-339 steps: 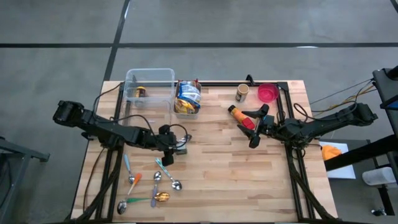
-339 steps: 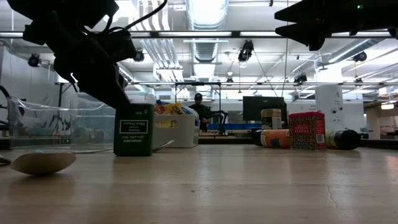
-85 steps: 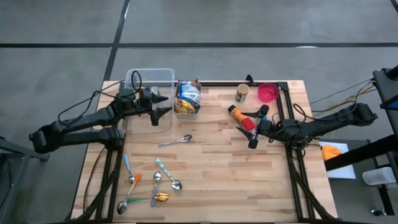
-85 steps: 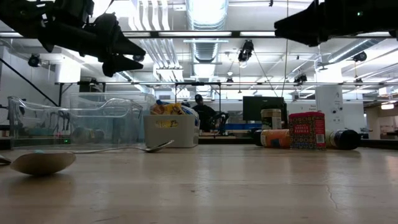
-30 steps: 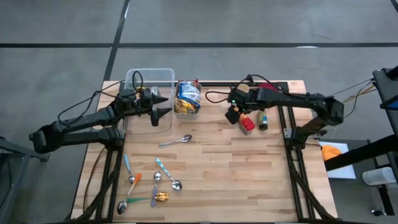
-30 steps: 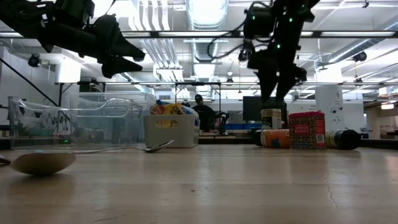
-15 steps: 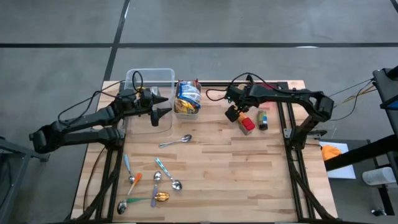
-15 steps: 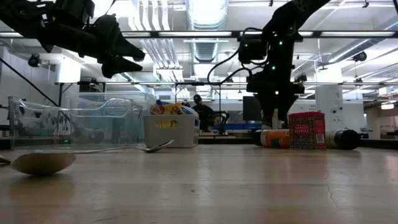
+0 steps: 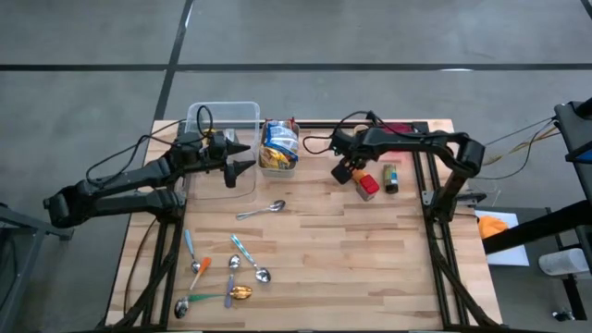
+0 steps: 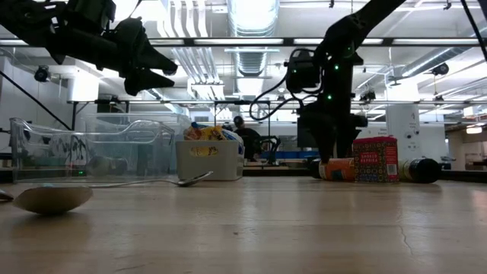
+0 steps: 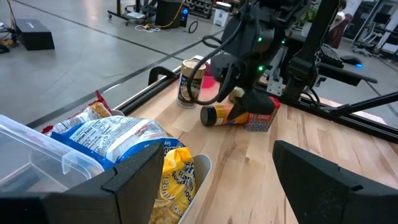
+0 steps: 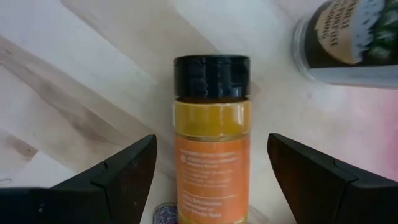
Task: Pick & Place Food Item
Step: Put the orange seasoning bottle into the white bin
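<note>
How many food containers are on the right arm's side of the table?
4. An orange spice bottle lies under the right gripper, a red box is beside it, a dark bottle lies beyond that, and a tan can stands near the back rail. The arm may hide more.

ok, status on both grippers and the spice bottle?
Right gripper open, straddling orange spice bottle lying on table. Left gripper open, empty, above clear bin. Red box close beside bottle.

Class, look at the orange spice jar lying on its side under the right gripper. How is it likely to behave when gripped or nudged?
The orange spice jar lies on its side on the table and looks round, so a nudge would probably roll it. Its smooth label may be slippery. It looks rigid, so the open right gripper, straddling it, can likely close on it firmly.
</note>
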Motion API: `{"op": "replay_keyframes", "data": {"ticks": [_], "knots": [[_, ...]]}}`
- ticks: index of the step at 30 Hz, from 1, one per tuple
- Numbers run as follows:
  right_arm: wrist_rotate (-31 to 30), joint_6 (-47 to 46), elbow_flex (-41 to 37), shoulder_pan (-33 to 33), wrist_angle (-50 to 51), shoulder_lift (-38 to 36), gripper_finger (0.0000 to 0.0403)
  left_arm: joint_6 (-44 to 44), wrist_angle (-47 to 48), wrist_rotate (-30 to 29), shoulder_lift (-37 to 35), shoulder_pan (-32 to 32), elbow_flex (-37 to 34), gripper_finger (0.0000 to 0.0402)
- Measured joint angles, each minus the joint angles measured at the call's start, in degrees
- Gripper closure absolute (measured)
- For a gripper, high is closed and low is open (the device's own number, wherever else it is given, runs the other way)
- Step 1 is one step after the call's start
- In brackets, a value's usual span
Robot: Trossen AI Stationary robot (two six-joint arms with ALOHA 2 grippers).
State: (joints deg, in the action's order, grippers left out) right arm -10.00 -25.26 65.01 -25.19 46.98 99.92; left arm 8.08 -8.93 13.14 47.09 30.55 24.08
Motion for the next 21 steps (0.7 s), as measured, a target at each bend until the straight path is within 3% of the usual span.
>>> {"op": "replay_keyframes", "data": {"ticks": [21], "knots": [[3.0, -0.1, -0.7, 0.0, -2.6, 5.9, 0.0099, -0.2, 0.2, 0.0, 0.0, 0.0, 0.0, 0.0096]]}}
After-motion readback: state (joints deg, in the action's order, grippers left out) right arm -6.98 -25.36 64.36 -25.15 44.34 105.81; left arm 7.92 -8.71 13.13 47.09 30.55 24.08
